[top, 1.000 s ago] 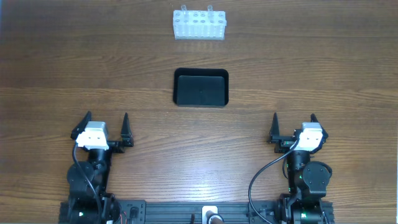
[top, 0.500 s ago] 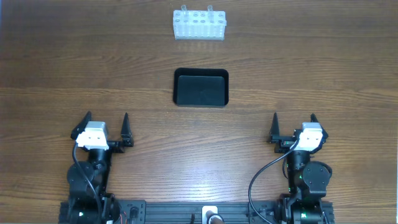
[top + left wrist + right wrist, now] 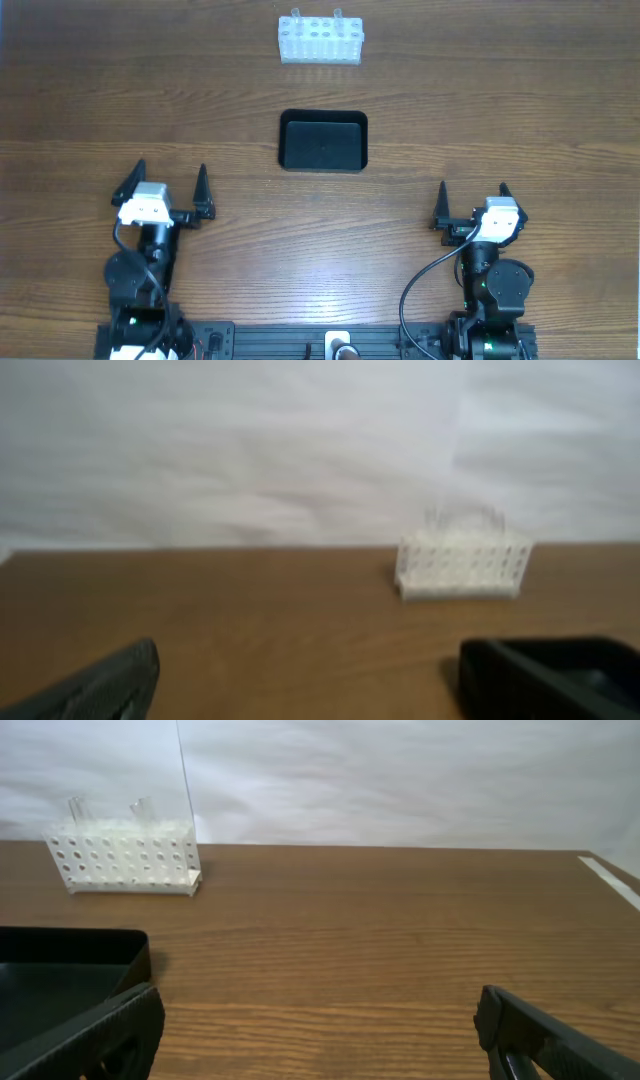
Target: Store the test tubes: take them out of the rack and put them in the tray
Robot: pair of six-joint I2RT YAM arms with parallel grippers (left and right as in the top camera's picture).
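two test tubes (image 3: 294, 15) stand upright in the far row of the white rack (image 3: 320, 42), one near its end and the other past the middle. the rack sits at the far side of the table (image 3: 520, 100). the black tray (image 3: 323, 141) lies near it on the arms' side, its floor bare. no tube is out yet, so the job looks to be at its very start, with the reach to the rack not yet made. the next move calls for one arm to stretch past the tray, come down over a tube top and pinch it without tipping the rack. the left gripper (image 3: 172, 168) and right gripper (image 3: 472, 187) hang close to their bases, well apart from the rack. both have their fingers spread wide, hold nothing, and point up the table.
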